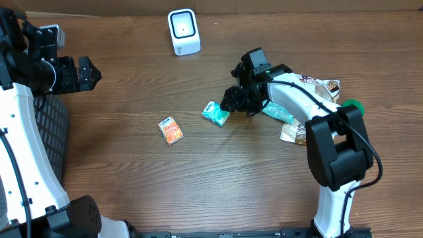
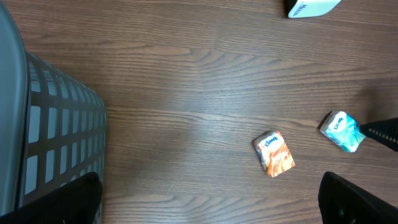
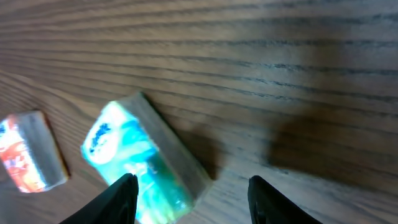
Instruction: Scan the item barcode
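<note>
A teal tissue pack (image 1: pixel 215 114) lies on the wooden table near its middle. In the right wrist view this pack (image 3: pixel 143 155) sits just ahead of the left finger (image 3: pixel 121 199), and a wide gap separates it from the other finger. My right gripper (image 1: pixel 232 100) hovers right beside the pack, open and gripping nothing. An orange pack (image 1: pixel 171 130) lies a little to the left. The white barcode scanner (image 1: pixel 183 31) stands at the back. My left gripper (image 1: pixel 89 73) is wide open at the far left, empty, above bare wood (image 2: pixel 211 205).
A black mesh basket (image 1: pixel 49 132) stands at the left edge, also seen in the left wrist view as the basket (image 2: pixel 50 124). A pile of other packaged items (image 1: pixel 310 99) lies at the right, under the right arm.
</note>
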You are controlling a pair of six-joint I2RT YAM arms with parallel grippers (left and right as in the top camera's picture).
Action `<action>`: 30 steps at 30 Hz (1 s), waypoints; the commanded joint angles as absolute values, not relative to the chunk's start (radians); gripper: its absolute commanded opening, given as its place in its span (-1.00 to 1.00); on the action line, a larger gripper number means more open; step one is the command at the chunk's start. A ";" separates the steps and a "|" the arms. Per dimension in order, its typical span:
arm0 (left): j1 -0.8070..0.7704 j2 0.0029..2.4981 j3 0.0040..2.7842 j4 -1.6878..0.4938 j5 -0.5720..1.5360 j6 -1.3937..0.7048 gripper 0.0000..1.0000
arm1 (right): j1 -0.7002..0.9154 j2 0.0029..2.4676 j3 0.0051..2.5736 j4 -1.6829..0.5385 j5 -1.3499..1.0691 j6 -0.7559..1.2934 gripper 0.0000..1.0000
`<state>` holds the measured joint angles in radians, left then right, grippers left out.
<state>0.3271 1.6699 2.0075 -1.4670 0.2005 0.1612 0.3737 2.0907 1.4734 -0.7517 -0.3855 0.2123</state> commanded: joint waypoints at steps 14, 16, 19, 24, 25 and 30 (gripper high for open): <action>0.320 1.668 2.017 -1.465 0.202 0.179 0.99 | 0.394 2.104 1.491 -0.770 -0.395 0.199 -0.03; 0.320 1.668 2.017 -1.466 0.202 0.179 0.99 | 0.405 2.104 1.491 -0.763 -0.395 0.199 -0.14; 0.320 1.668 2.017 -1.465 0.202 0.179 0.99 | 0.419 2.104 1.474 -0.731 -0.395 0.200 -0.26; 0.320 1.668 2.017 -1.465 0.202 0.179 0.99 | 0.426 2.105 1.423 -0.681 -0.423 0.226 -0.35; 0.320 1.668 2.017 -1.465 0.202 0.179 0.99 | 0.425 2.105 1.421 -0.682 -0.426 0.247 -0.42; 0.320 1.668 2.017 -1.465 0.202 0.179 0.99 | 0.428 2.105 1.418 -0.693 -0.425 0.360 -0.67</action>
